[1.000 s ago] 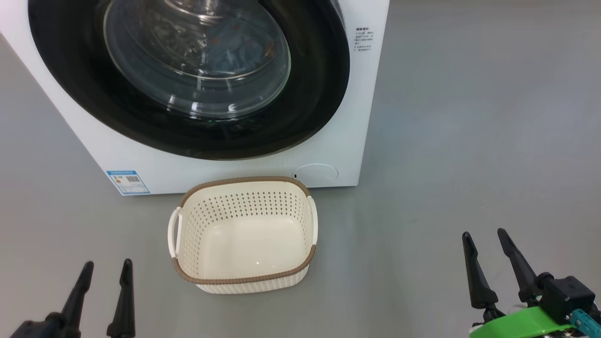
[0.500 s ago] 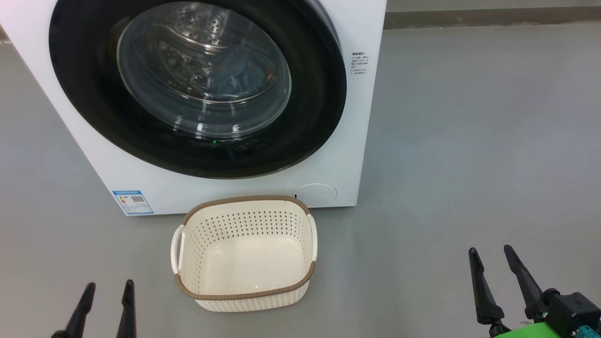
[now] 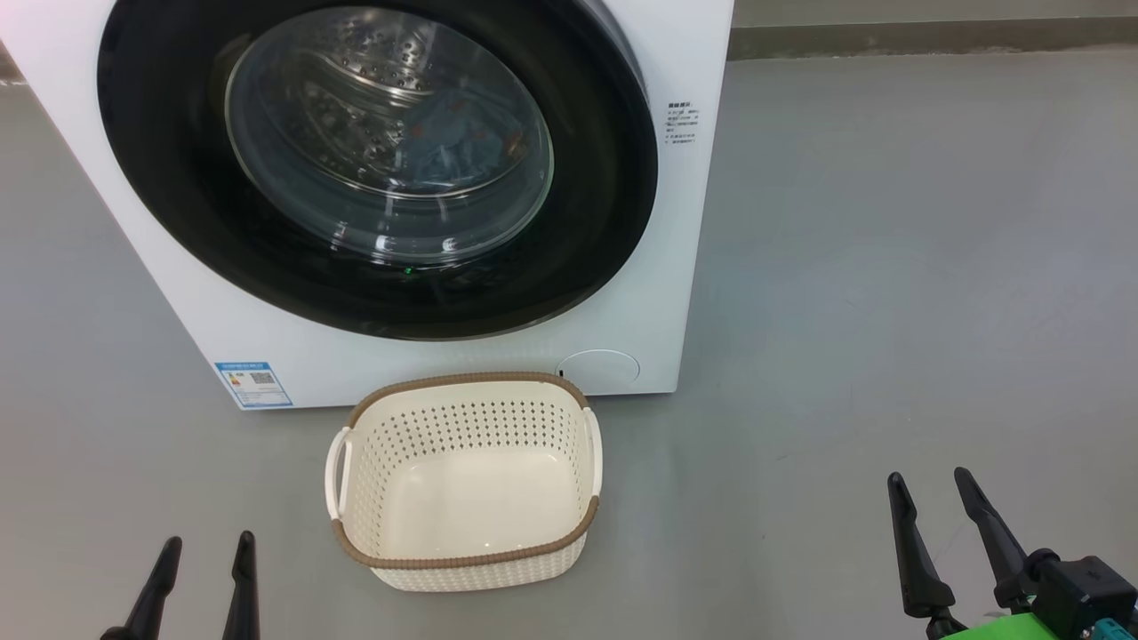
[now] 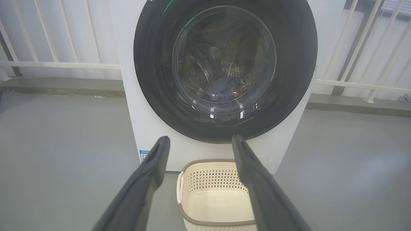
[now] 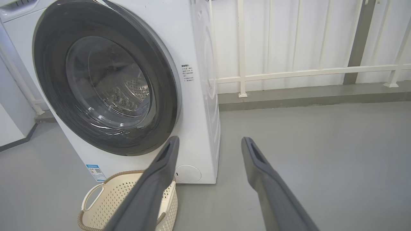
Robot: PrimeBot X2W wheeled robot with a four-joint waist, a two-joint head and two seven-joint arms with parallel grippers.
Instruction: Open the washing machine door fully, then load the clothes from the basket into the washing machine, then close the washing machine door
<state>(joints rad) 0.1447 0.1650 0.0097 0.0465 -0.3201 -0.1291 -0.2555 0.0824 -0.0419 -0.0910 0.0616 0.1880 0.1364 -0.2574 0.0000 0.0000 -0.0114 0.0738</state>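
The white washing machine (image 3: 676, 293) (image 4: 135, 106) (image 5: 199, 96) stands on the grey floor. Its glossy black round door (image 3: 178, 222) (image 4: 289, 80) (image 5: 48, 73) lies shut against the front. Through the glass I see light-blue clothes (image 3: 444, 147) (image 4: 221, 89) in the steel drum. The cream basket (image 3: 467, 542) (image 4: 212, 205) (image 5: 106, 205) with a brown rim sits in front of the machine with nothing in it. My left gripper (image 3: 206, 549) (image 4: 200, 139) is open at the lower left. My right gripper (image 3: 929, 480) (image 5: 210, 141) is open at the lower right, away from the basket.
A white railing (image 5: 289, 70) (image 4: 57, 64) and a low grey kerb (image 5: 305, 96) run behind the machine. Bare grey floor (image 3: 889, 311) lies to the machine's right and around the basket.
The camera has tilted up, so the machine and basket sit lower in the picture and the grippers show less. The things themselves have not moved.
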